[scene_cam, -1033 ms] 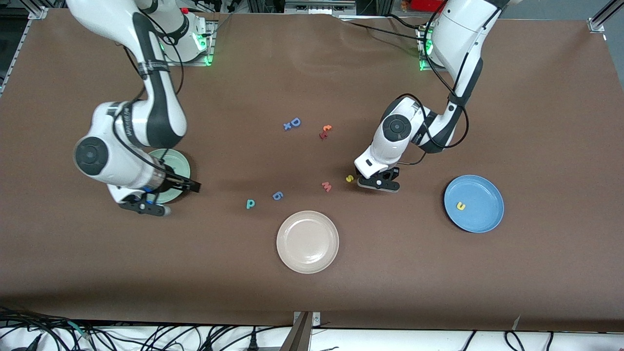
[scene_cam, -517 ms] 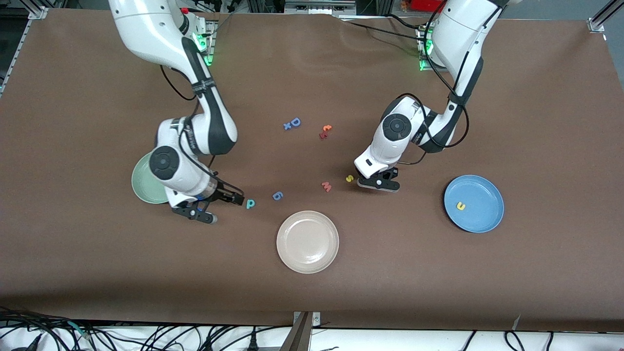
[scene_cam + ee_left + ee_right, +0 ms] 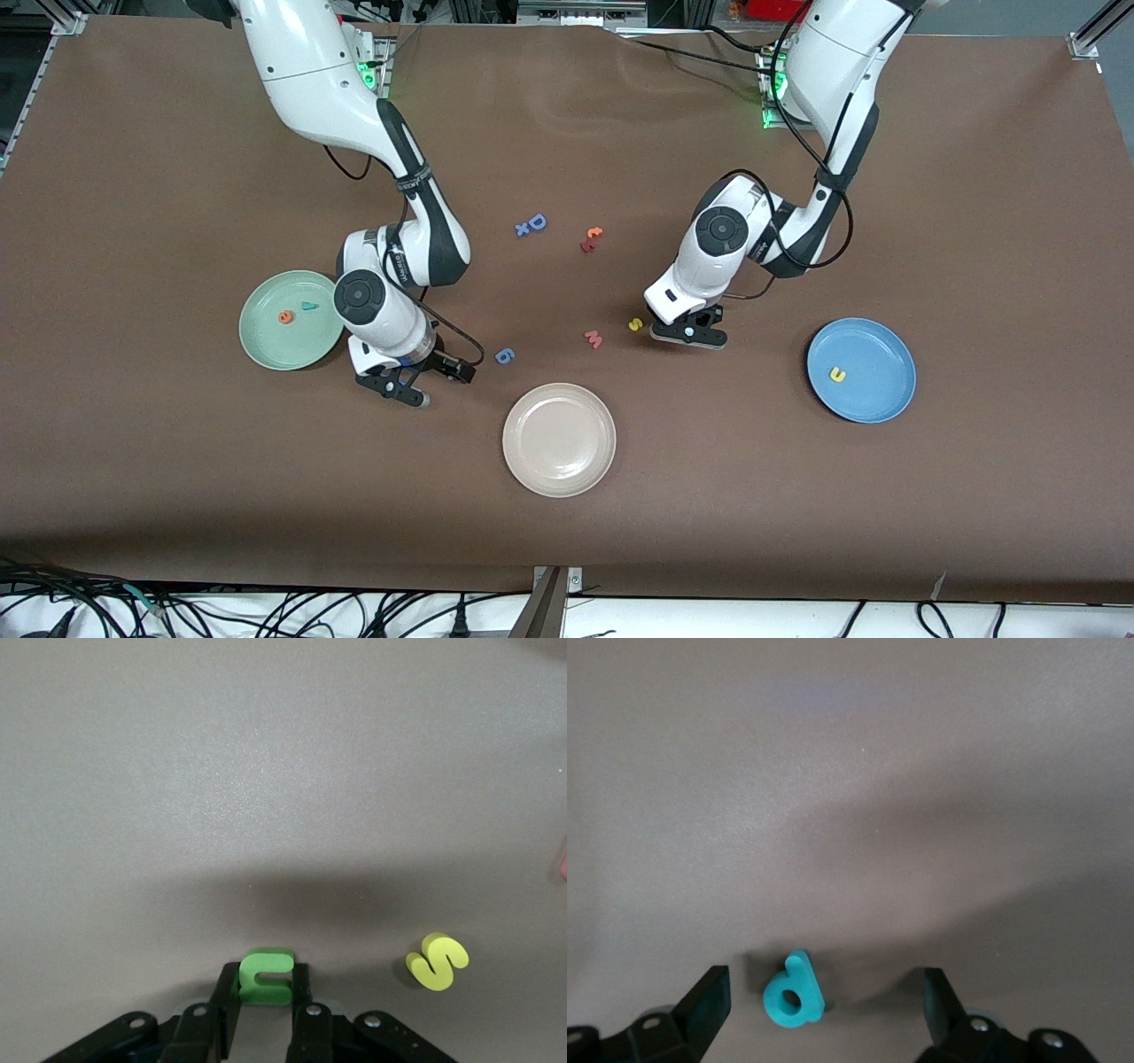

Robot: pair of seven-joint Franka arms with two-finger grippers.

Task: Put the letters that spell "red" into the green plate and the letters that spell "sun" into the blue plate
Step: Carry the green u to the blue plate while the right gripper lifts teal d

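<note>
Fingers of your left gripper (image 3: 266, 1023) are pinched tight on the green n (image 3: 266, 975), down low at the table, right of the middle of the front view. The yellow s (image 3: 437, 961) lies just beside that gripper, toward the middle of the table, and is not touching it. The pink w (image 3: 594, 338) lies near the s.

Look now at your right gripper (image 3: 819, 1010). Its fingers are spread wide apart and hold nothing. The teal d (image 3: 792, 991) lies flat on the table between them, touching neither finger. In the front view this gripper (image 3: 423, 383) sits a little left of the middle.

The blue 6 (image 3: 504, 356) lies close by. The green plate (image 3: 266, 346) sits in the left part of the frame, with the orange e (image 3: 285, 317) and the teal r (image 3: 309, 306) in it. The blue plate (image 3: 877, 403) sits in the right part, with the yellow u (image 3: 836, 375) in it. The beige plate (image 3: 559, 439) sits low in the middle.
</note>
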